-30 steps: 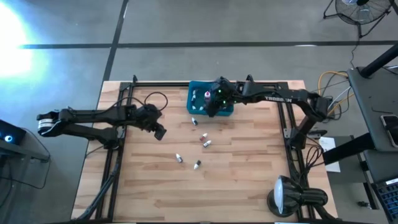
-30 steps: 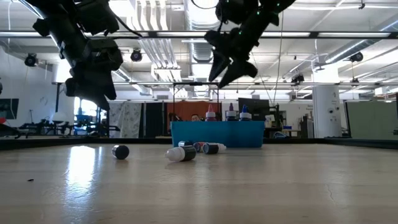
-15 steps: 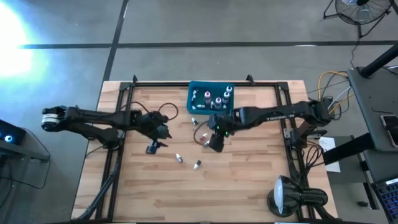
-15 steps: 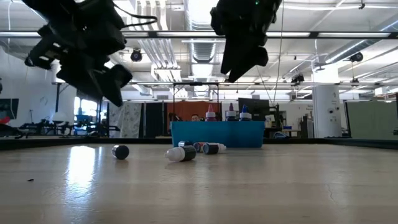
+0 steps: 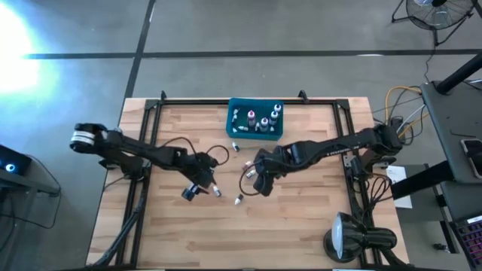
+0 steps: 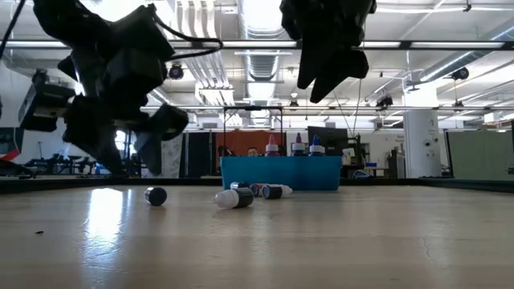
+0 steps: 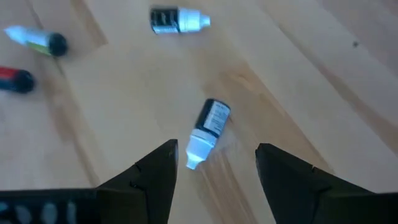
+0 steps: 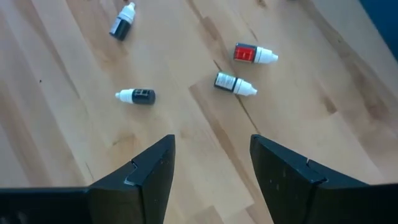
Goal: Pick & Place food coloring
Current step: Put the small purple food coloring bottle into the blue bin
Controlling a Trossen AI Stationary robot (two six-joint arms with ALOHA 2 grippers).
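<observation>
Several food coloring bottles lie on the wooden table: one [image 5: 235, 147] near the bin, one [image 5: 217, 191] and one [image 5: 239, 199] toward the front. My left gripper [image 5: 199, 189] is open and low. A dark-bodied, white-capped bottle [image 7: 208, 127] lies just ahead of its fingertips [image 7: 163, 163], untouched. My right gripper [image 5: 260, 181] hovers open over the table's middle, holding nothing. Its wrist view shows a red bottle [image 8: 254, 55], a pale one [image 8: 234, 83] and two dark ones [image 8: 137, 95] [image 8: 122, 23] on the wood. The low view shows the left gripper [image 6: 120, 144] and the right gripper [image 6: 325, 60] above the table.
A teal bin [image 5: 235, 132] at the table's back middle holds several upright bottles [image 5: 263, 123]. In the low view the bin [image 6: 281, 172] stands behind lying bottles [image 6: 233, 197]. A black frame runs along the table's edges [image 5: 143, 150]. A lamp [image 5: 346, 237] sits at the front right.
The right gripper has left the bin and come forward over the table's middle. The left gripper has swung right and forward, dropping low beside a lying bottle.
</observation>
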